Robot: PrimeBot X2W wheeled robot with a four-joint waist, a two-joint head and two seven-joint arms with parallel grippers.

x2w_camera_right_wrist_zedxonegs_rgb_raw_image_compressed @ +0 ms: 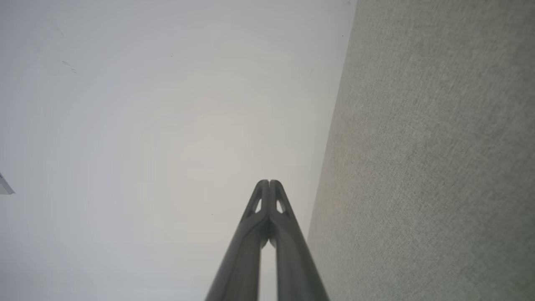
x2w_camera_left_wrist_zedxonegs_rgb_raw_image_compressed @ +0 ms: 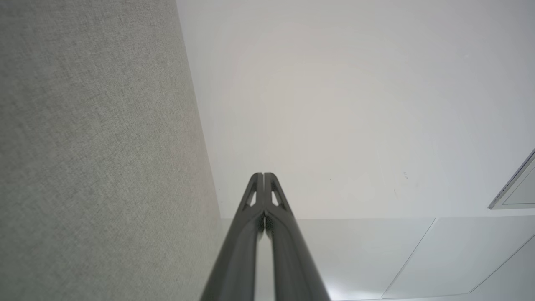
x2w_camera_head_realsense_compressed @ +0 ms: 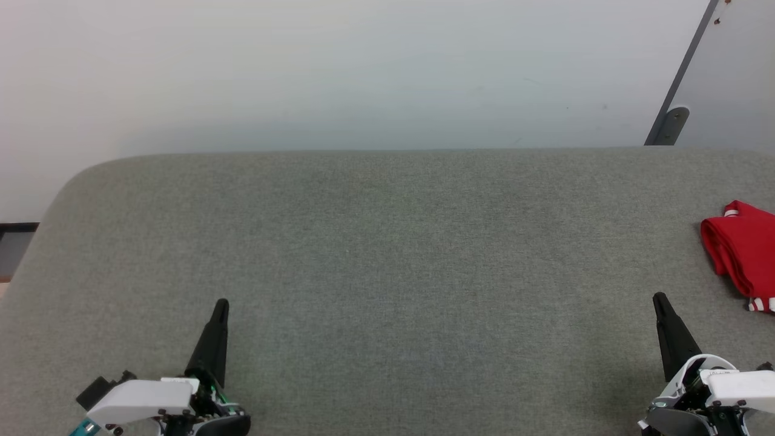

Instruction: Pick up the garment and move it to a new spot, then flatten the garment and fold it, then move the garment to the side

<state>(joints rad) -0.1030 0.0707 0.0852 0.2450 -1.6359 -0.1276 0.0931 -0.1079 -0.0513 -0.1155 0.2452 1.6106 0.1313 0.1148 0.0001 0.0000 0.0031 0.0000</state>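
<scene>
On the head view I see the garment [x2w_camera_head_realsense_compressed: 742, 248] at the right edge of the grey table [x2w_camera_head_realsense_compressed: 387, 272], a folded red bundle cut off by the frame, with a bit of white at its far end and red-and-white striped trim at its near end. The left gripper [x2w_camera_head_realsense_compressed: 221, 304] sits at the near left and the right gripper [x2w_camera_head_realsense_compressed: 659, 298] at the near right, each showing one dark point with the fingers pressed together and nothing between them. The garment lies to the right of the right gripper and a little farther out, apart from it. A pale wall [x2w_camera_head_realsense_compressed: 363, 72] rises behind the table. On the left wrist view I see the two fingers [x2w_camera_left_wrist_zedxonegs_rgb_raw_image_compressed: 238, 251] meeting at the tips, holding nothing, with grey cloth on the left and wall ahead. On the right wrist view the fingers [x2w_camera_right_wrist_zedxonegs_rgb_raw_image_compressed: 292, 251] are likewise closed tip to tip and hold nothing, with grey cloth on the right.
</scene>
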